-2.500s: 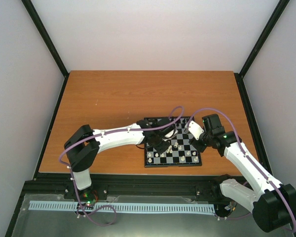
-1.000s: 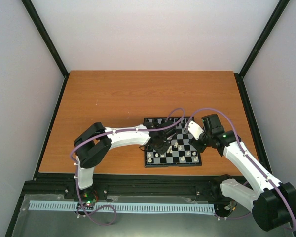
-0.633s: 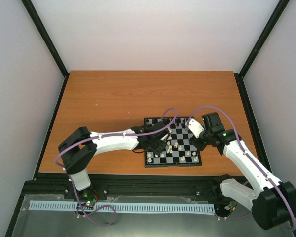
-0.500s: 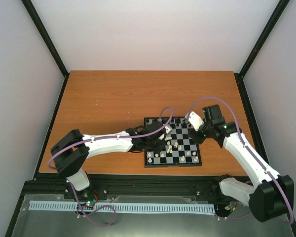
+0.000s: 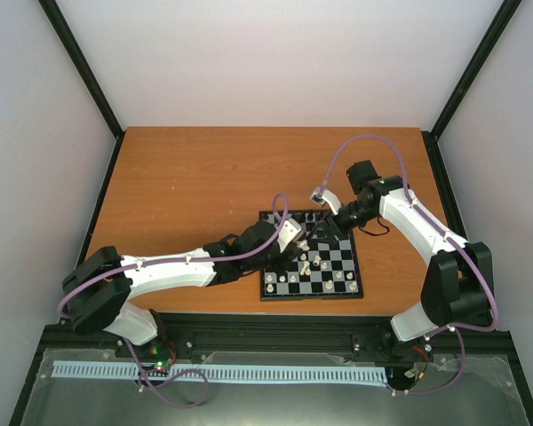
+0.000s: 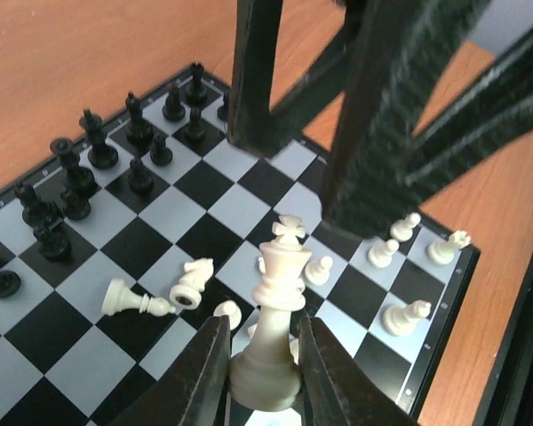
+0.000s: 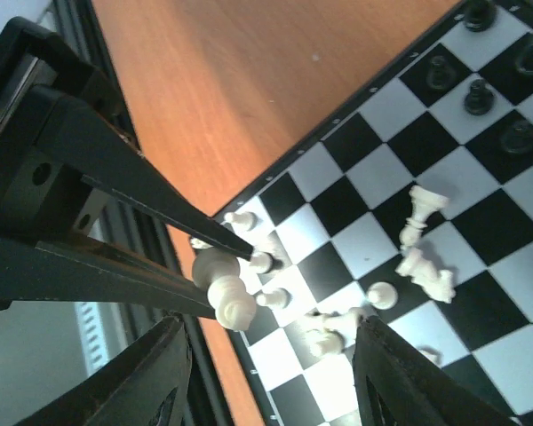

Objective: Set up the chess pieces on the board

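- My left gripper (image 6: pixel 265 380) is clamped on the white king (image 6: pixel 277 306). My two fingers pinch its base, and it stands upright between them with the cross on top.
- The king's base touches no square. Its foot shows between my fingertips.
- Just past the king, two cream pieces lie toppled on the middle squares: a slim fallen piece (image 6: pixel 129 300) and, touching its tip, a white knight (image 6: pixel 192 282) on its side.
- To the right of the king, a few white pieces (image 6: pixel 405 315) stand near the edge of the board (image 6: pixel 240 209).
- The black pieces (image 6: pixel 89 164) are gathered at the far left corner — most of them upright, crowded on neighbouring squares.
- My right gripper (image 7: pixel 268 377) is about half open with nothing between its fingers. It hangs above the board, and its camera looks down on the king in my other grip.
- In the top view the board lies on the wooden table (image 5: pixel 204 177), close to the near edge, with both my wrists over it.
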`<state>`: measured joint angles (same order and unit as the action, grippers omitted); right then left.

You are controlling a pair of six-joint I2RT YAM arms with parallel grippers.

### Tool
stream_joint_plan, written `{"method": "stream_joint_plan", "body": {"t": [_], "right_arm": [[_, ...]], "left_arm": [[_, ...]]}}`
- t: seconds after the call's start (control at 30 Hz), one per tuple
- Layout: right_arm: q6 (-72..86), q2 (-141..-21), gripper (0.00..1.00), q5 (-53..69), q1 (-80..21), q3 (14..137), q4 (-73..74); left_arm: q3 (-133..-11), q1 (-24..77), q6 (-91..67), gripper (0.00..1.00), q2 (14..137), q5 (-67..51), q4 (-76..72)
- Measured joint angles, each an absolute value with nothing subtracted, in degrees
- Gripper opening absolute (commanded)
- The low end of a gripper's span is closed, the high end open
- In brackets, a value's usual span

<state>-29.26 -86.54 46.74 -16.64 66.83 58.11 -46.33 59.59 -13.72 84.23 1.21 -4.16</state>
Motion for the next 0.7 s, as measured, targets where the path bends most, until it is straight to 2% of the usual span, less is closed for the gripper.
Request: {"method": "stream_joint_plan", "body": {"t": [0.23,0.7], "right_arm": [[-29.87,-87.79,0.50,51.20,-16.64,66.83,61.47],[-30.61,-91.98,0.31,56.84,-16.69,67.18,63.46]], "left_arm": [[-46.33,59.59,-13.69,0.15,82.76,0.34,-4.73],[-46.33,59.59,-13.67,0.16,82.76,-0.97,-4.69]]}}
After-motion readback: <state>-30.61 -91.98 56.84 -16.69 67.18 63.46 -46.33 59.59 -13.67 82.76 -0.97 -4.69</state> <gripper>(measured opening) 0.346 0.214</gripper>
